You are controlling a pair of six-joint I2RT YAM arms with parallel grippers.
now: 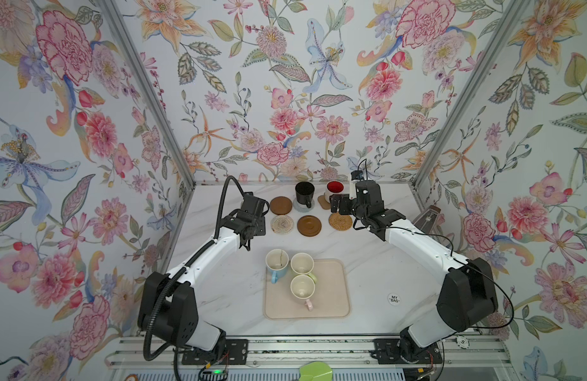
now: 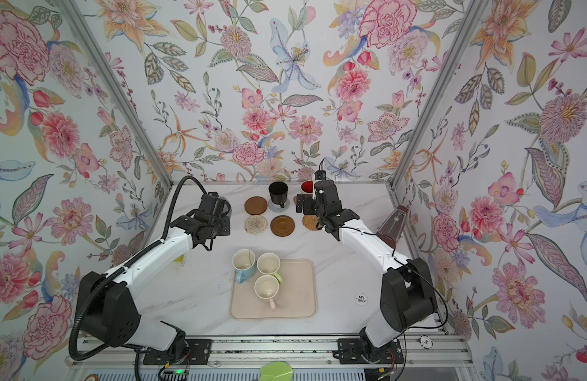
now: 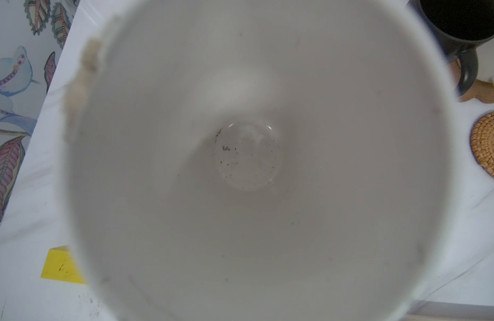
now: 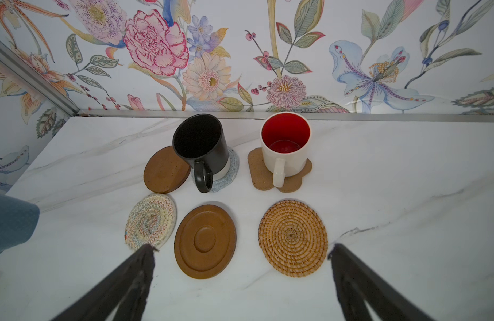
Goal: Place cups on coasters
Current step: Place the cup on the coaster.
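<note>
On the marble table (image 1: 368,264) walled by floral wallpaper (image 1: 285,99), black mug (image 1: 304,194) and red-lined mug (image 1: 334,189) sit on coasters (image 1: 323,202) at 12 o'clock, three mugs (image 1: 302,264) at the central beige tray (image 1: 331,297); left gripper (image 1: 251,214) clamps a light blue mug (image 4: 9,222) at 10 o'clock, right gripper (image 4: 240,250) gapes empty.

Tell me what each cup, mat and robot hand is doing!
Black mug: upright on the grey coaster.
Red-inside mug: upright on the tan flower coaster.
Held blue mug: gripped by the shut left gripper.
Second blue mug: upright at the corner of the tray.
Green mug: upright on tray.
Pink mug: upright on tray.
Far brown disc: bare.
Near brown disc: bare.
Woven coaster: bare.
Rattan coaster: bare.
Right gripper: open, empty.
</note>
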